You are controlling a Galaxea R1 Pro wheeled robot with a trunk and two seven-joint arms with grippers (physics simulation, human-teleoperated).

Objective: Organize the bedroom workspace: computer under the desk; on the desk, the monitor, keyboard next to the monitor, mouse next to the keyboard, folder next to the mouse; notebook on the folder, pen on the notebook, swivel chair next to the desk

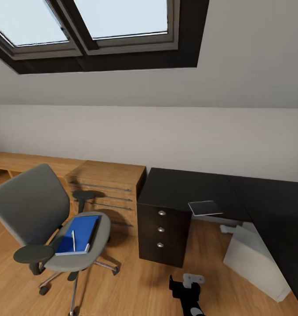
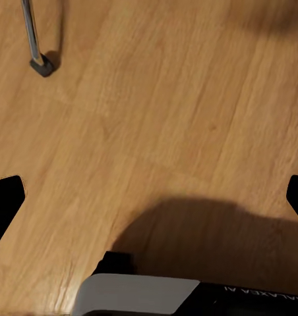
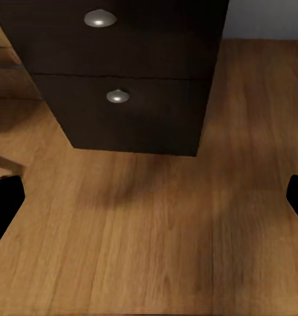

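Observation:
The swivel chair (image 1: 39,210) stands on the wooden floor at the left in the head view. On its seat lies the blue folder (image 1: 81,232), with the white pen (image 1: 73,240) on top of it. A thin dark edge shows along one side of the folder; I cannot tell what it is. The black desk (image 1: 188,188) with its dark drawer unit (image 1: 163,232) is at the right. The light grey computer (image 1: 256,261) sits tilted on the floor under the desk. My left gripper (image 2: 149,197) is open over bare floor. My right gripper (image 3: 149,197) is open, facing the drawer unit (image 3: 122,72).
Low wooden shelving (image 1: 105,184) runs along the wall behind the chair. A flat grey panel (image 1: 205,207) sits at the desk's front edge. One chair castor (image 2: 42,64) shows in the left wrist view. My right arm (image 1: 186,292) rises at the bottom of the head view.

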